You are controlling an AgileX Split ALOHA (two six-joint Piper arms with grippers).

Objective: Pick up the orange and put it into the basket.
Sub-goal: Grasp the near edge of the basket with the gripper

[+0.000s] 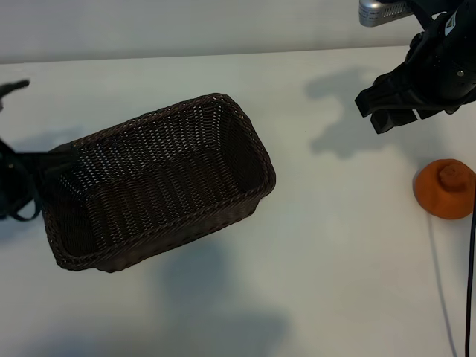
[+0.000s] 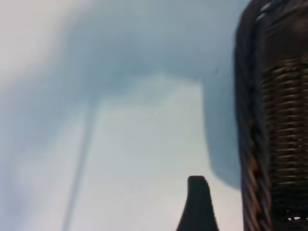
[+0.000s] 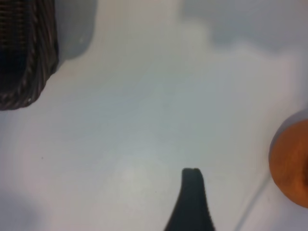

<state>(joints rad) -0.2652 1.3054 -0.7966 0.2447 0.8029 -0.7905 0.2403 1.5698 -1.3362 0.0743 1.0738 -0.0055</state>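
The orange [image 1: 445,189] lies on the white table near the right edge, knob up; the right wrist view shows part of the orange [image 3: 291,163]. The dark brown wicker basket [image 1: 245,126] stands empty left of centre, and an end of the basket [image 3: 29,72] shows in that wrist view. My right gripper [image 1: 383,111] hangs open above the table, behind and left of the orange, holding nothing. One of its fingers [image 3: 192,199] shows over bare table. My left gripper [image 1: 41,167] is open at the basket's left end, with one of its fingers [image 2: 198,204] beside the basket's wall [image 2: 274,120].
A thin shadow [image 1: 440,282] runs across the table from the orange toward the front edge. A silver fixture [image 1: 383,10] sticks in at the top right. Bare white table [image 1: 335,245] lies between basket and orange.
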